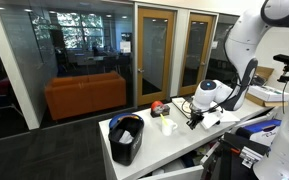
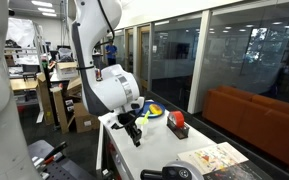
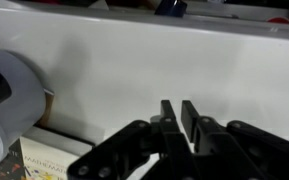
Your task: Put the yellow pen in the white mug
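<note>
The end effector (image 1: 194, 120) hangs slightly open and empty, just right of the white mug (image 1: 168, 126) at frame centre on the bench (image 1: 159, 146). The yellow pen stands in the mug; grasping it probably comes next.

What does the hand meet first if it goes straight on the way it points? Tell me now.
Most likely the bare white table. In the wrist view the hand points at open tabletop, with nothing showing in between. Depth is unclear.
</note>
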### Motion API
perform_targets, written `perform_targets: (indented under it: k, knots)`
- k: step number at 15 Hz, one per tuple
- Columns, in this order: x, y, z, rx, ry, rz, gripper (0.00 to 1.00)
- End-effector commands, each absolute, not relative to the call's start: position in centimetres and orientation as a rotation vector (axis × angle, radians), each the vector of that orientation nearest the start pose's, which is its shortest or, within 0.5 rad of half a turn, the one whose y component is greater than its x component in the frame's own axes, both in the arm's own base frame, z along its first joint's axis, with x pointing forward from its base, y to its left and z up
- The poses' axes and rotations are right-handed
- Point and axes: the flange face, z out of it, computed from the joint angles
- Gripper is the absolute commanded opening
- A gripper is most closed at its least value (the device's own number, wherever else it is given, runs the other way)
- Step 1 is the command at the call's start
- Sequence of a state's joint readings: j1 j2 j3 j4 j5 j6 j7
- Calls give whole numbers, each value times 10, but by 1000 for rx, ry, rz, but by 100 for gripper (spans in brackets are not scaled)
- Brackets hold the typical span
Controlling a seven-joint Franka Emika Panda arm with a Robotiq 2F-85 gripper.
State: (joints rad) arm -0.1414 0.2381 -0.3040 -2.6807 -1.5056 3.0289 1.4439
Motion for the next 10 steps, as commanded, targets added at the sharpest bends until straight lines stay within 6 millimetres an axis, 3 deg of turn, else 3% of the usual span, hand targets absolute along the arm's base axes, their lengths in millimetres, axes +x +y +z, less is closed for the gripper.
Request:
perform_targets:
  k: [1, 4, 5, 8, 10]
  knots:
    - [321, -91, 132, -3286, 465, -111, 47]
    - [300, -85, 117, -3281, 385, 71, 69]
    - [306, -88, 109, -3274, 367, 117, 75]
    - [321, -88, 117, -3254, 336, 201, 97]
    - [334, -88, 133, -3239, 316, 243, 100]
